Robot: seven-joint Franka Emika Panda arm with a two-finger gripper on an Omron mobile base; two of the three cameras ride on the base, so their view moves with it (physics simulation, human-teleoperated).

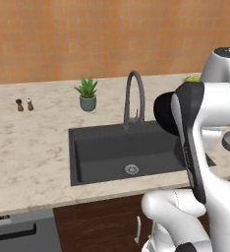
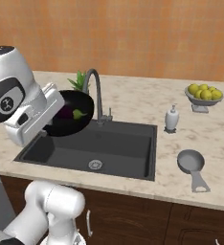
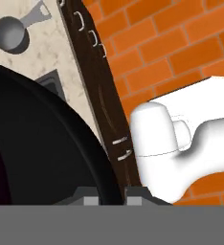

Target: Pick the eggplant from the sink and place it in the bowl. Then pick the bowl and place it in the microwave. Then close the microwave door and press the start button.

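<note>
Countertop (image 2: 133, 103) of pale marbled stone, wide, under an orange wall, with dark wood cabinet fronts (image 2: 133, 215) below. Sink (image 1: 112, 147) set into it, dark grey, rectangular, with a round steel drain (image 1: 131, 169) on the floor of the basin and a dark gooseneck faucet (image 1: 134, 96) at the back rim. Bowl (image 2: 68, 112), glossy black and round, lifted in the air over the left part of the sink in the right base view, tilted, its opening facing the camera; seen in the left base view as a dark disc beside the white arm. Gripper (image 3: 111, 194) closed narrow on the rim of the bowl, one finger tip on each side of the black wall in the hand view. Eggplant (image 2: 66, 113) lying inside the bowl, dark purple, with a small green end. Grey stemmed dish of yellow fruit (image 2: 203, 95) far right on the counter, well apart from the sink. Small grey pan (image 2: 191, 162) on the counter right of the sink. White soap dispenser (image 2: 171, 118) just beside the right rim of the sink. Potted green plant (image 1: 87, 93) behind the sink on the left. Two small shakers (image 1: 24, 104) far left, close together.
</note>
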